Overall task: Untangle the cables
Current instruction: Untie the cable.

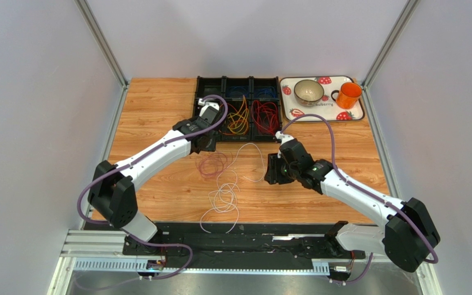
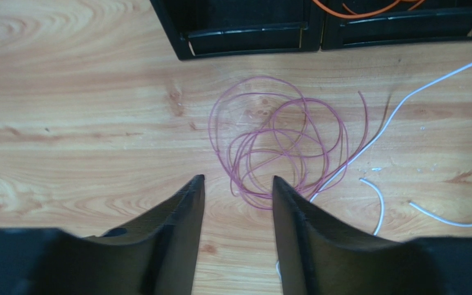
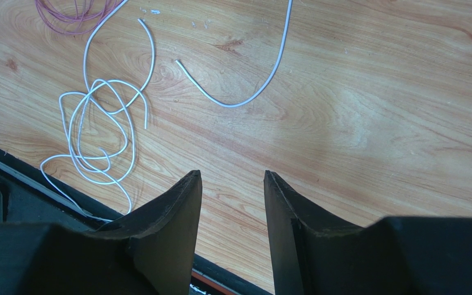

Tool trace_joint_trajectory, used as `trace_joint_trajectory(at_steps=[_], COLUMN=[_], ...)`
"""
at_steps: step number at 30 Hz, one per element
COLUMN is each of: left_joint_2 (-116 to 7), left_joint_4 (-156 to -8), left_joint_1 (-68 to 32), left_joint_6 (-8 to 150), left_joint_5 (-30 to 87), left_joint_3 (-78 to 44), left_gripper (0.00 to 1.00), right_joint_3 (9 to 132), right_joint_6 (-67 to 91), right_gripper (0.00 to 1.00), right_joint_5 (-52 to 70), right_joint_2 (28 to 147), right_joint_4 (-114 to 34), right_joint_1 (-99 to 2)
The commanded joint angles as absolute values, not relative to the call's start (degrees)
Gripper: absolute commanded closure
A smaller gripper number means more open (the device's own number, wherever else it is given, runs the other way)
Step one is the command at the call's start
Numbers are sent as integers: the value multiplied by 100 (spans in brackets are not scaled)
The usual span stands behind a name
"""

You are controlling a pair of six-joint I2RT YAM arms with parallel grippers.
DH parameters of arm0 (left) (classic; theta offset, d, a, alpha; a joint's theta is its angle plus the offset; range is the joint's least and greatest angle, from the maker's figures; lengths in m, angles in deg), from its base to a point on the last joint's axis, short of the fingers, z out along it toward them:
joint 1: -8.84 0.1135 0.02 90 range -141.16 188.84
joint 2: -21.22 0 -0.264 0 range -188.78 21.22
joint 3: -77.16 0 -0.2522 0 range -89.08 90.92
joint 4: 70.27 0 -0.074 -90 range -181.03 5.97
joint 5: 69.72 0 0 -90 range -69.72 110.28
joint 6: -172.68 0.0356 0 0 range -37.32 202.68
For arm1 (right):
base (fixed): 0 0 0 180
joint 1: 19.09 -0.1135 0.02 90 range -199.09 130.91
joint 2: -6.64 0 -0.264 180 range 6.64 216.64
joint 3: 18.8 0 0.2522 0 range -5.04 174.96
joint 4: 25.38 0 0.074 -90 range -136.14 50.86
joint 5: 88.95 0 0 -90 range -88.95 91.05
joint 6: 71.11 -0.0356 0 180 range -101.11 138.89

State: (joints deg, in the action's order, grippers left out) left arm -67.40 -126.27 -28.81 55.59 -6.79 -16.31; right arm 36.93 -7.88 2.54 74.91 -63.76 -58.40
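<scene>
On the wooden table (image 1: pixel 158 110), the black divided bin (image 1: pixel 238 78) lies beyond the left pincer (image 2: pixel 235 184), holding orange cables (image 1: pixel 237 120) and red cables (image 1: pixel 265 117). That pincer is spread and empty, a purple cable coil (image 2: pixel 275 138) just ahead of its tips. The right pincer (image 3: pixel 232 178), also spread and empty, has the white cable tangle (image 3: pixel 100 132) ahead to its left.

Purple cable (image 2: pixel 278 144) loosely coiled on tabletop (image 1: pixel 158 104); white cable (image 3: pixel 100 138) looped just nearer, strands overlapping; orange cables (image 1: pixel 237 117) and red cables (image 1: pixel 265 117) bundled far, side by side.
</scene>
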Motion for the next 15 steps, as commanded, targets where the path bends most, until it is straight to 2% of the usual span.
trace_joint_trajectory(at_steps=[1,7,15], left_joint_2=[-6790,-6650,-6948], left_joint_4=[-12639,-12701,-11788], left_joint_1=[-2816,-2808,-2817], left_joint_6=[5517,5526,5324], left_joint_5=[-661,-557,6], left_joint_3=[-1570,-1682,-2333], left_gripper=[36,25,22], right_joint_3=[3627,3714,3758], right_joint_6=[-792,-783,-792], right_gripper=[55,55,55], right_joint_5=[157,201,236], right_joint_2=[7440,7616,7756], right_joint_4=[-6296,-6234,-6182], right_joint_1=[-5873,-5873,-5873])
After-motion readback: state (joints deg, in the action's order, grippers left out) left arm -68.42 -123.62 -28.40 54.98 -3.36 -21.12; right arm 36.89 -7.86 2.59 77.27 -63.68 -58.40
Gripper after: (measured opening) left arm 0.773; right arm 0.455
